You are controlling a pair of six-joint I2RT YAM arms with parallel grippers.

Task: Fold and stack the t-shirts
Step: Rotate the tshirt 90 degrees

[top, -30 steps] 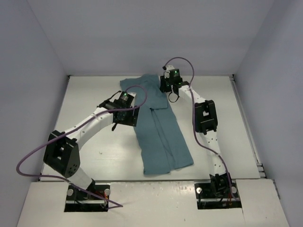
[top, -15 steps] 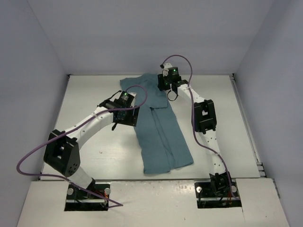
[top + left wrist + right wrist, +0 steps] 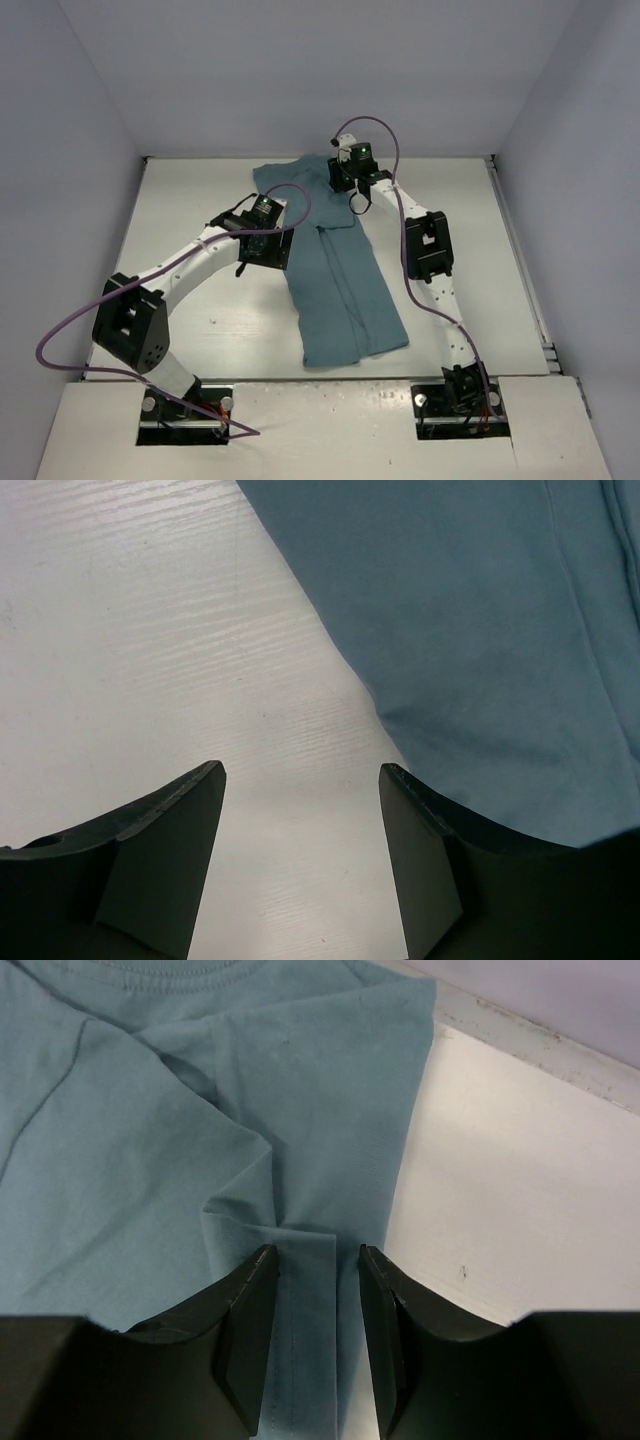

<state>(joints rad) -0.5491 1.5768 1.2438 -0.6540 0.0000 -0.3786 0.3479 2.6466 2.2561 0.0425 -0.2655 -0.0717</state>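
The plain teal soft-cloth t-shirt (image 3: 342, 290) lies lengthwise from the white counter's (image 3: 190, 200) far edge toward its near edge. My right gripper (image 3: 315, 1260), jaws apart, straddles a sleeve fold. My left gripper (image 3: 302, 775), also apart, hangs beside the cloth. Limp and light, I judge: pinch doubled edges.

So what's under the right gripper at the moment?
The t-shirt: a folded, stitched edge strip runs between the open fingers of the right gripper, with the table showing beside it. Whatever is beneath the cloth, or directly below each finger, is covered.
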